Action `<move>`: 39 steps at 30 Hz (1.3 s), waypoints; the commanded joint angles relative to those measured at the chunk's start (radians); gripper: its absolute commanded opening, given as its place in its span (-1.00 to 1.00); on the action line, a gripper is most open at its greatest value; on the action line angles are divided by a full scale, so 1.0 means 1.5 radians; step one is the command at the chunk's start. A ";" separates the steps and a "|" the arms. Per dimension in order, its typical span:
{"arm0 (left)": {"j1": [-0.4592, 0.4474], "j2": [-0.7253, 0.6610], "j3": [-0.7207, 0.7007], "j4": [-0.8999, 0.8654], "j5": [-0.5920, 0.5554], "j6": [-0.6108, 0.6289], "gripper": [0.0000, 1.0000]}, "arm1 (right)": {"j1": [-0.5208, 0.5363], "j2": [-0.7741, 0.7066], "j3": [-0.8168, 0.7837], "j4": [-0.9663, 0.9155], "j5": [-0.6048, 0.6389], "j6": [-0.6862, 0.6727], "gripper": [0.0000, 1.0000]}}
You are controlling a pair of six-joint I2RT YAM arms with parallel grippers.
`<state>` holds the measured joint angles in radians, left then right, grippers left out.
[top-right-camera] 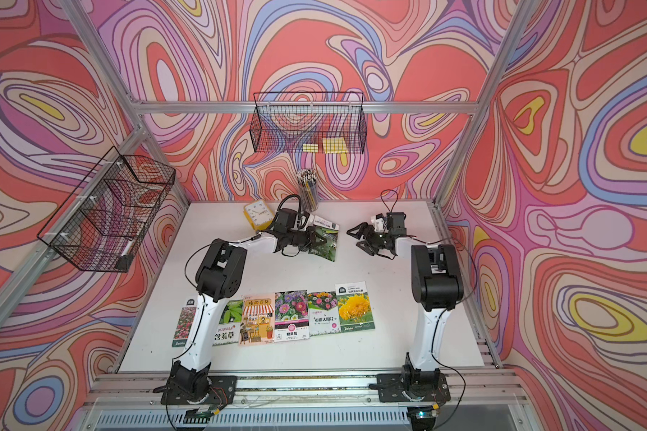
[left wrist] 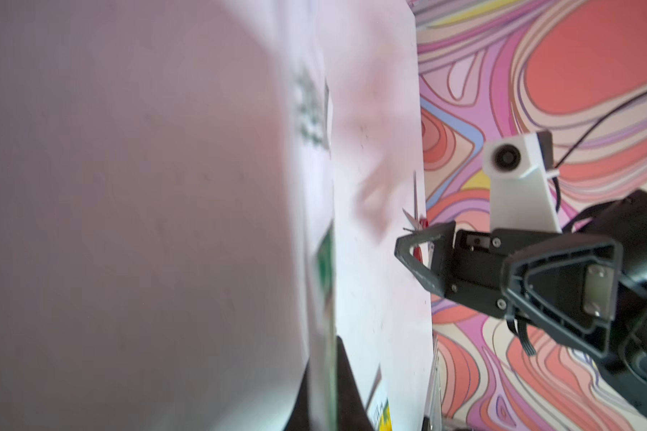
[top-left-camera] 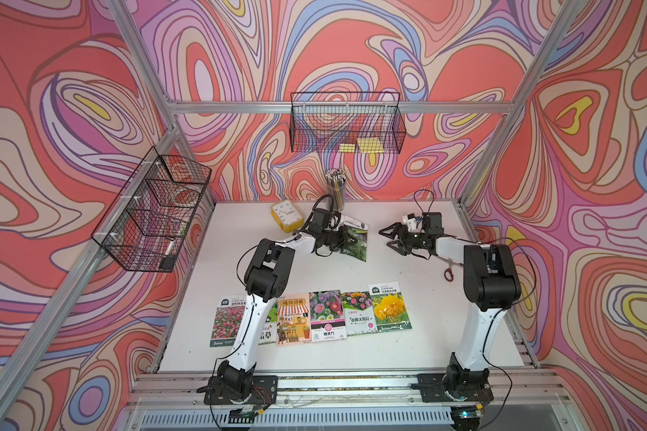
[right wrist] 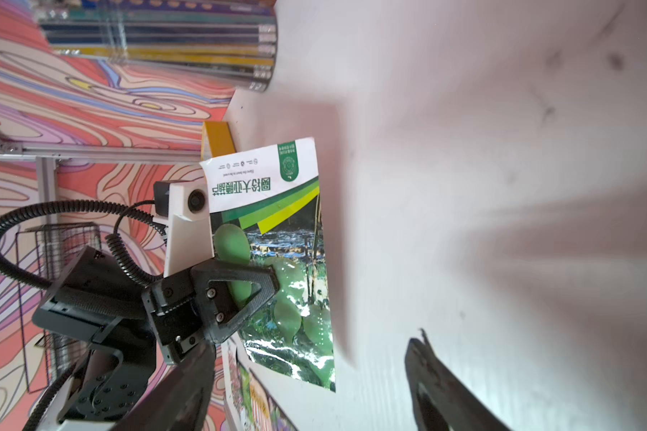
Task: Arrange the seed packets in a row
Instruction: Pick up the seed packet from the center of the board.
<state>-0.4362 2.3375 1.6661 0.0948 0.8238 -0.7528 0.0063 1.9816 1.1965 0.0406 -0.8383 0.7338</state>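
Step in hand: green seed packet (top-left-camera: 358,247), far centre, pinched tight by left gripper (top-left-camera: 346,239).
Next: carry it to the near row (top-left-camera: 327,315); right gripper (top-left-camera: 389,239) agape, empty.

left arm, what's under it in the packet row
A green-leaf packet lies under the left arm; its leaves and bottom text show, its left side is covered, as is the pink-flower packet's right edge.

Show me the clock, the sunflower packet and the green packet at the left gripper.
clock (top-left-camera: 286,215): in a top view, white dial.
sunflower packet (top-left-camera: 391,309): in a top view, yellow bloom.
green packet (top-left-camera: 359,246): in a top view, dark printed face.
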 commanded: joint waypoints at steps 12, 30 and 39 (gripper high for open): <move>-0.064 -0.200 -0.208 0.103 0.041 0.059 -1.00 | 0.024 -0.258 -0.273 0.180 -0.080 0.102 0.61; -0.097 -0.205 -0.224 0.179 0.159 -0.122 -1.00 | 0.028 -0.394 -0.274 -0.100 0.007 -0.060 0.52; -0.099 -0.362 -0.341 -0.207 0.160 0.163 -1.00 | 0.027 -0.417 -0.243 -0.234 0.019 -0.164 0.69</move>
<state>-0.5835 1.8492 1.1862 -0.0395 1.0229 -0.6472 0.0418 1.3487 0.8669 -0.2638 -0.7650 0.5308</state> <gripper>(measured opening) 0.047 0.841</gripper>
